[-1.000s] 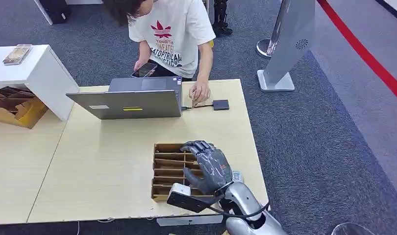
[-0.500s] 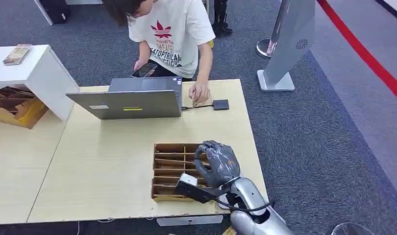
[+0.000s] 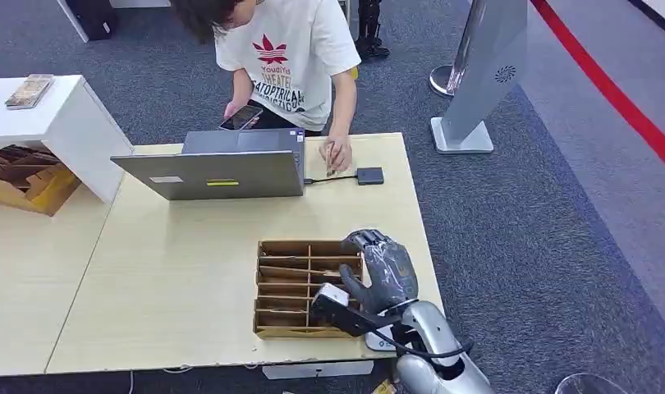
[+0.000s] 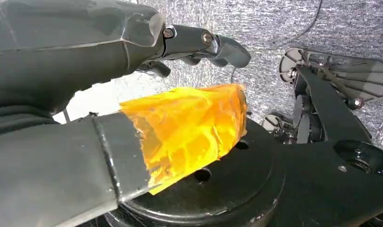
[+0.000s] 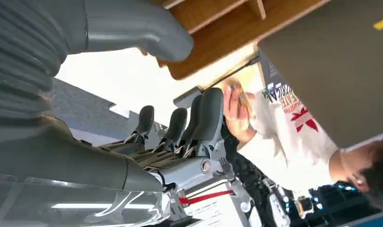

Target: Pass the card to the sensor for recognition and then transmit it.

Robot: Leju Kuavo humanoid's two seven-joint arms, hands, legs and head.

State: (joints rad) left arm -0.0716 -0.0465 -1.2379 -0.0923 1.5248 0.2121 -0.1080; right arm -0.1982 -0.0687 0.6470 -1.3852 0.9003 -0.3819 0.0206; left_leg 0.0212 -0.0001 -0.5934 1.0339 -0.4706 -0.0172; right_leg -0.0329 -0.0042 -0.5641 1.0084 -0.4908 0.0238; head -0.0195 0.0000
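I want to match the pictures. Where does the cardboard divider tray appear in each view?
Head view: the cardboard divider tray lies low in the centre, on the table, by the right hand.
Right wrist view: its brown walls run along the upper edge.
Left wrist view: this camera faces the carpeted floor.
Shared landmark: the grey laptop.

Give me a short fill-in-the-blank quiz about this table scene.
1. The right hand hovers at the ____ organizer's right edge.
2. The small black reader lies right of the open ____.
3. The person's hand holds a ____ near that reader.

Missing words: cardboard; laptop; card
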